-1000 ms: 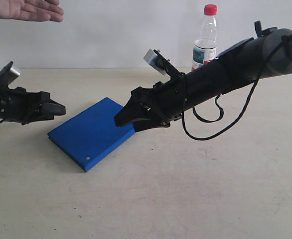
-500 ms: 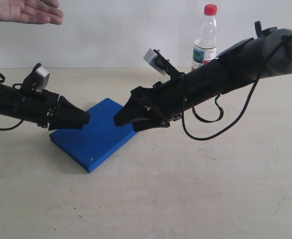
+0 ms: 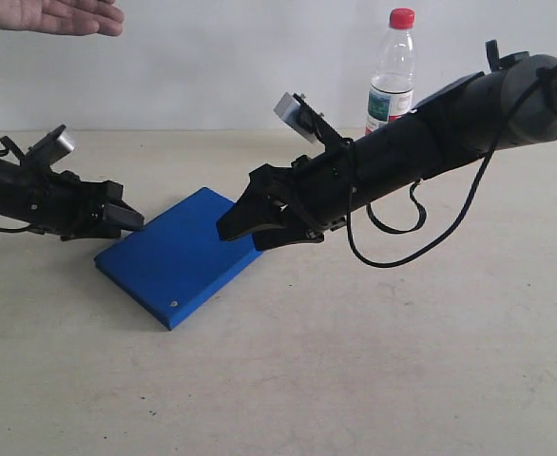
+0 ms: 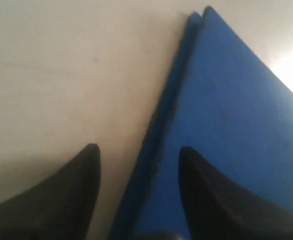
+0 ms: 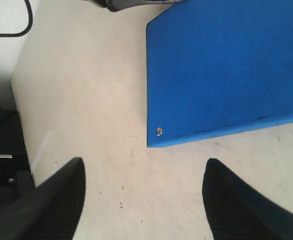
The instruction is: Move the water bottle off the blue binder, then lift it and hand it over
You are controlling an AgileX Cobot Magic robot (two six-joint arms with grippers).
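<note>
Water bottle (image 3: 393,71) stood upright on the table (image 3: 402,380), upper right of frame, behind my right arm and well apart from the blue binder (image 3: 174,256). Binder lay flat on the table, left of centre. My left claw (image 3: 126,219) sat at the binder's upper-left edge, fingers apart. Wrist view showed the edge running between them, not clamped; contact unclear. My right claw (image 3: 233,228) hung partly open by the binder's right corner, holding nothing. A person's open hand (image 3: 55,16) was at top left.
</note>
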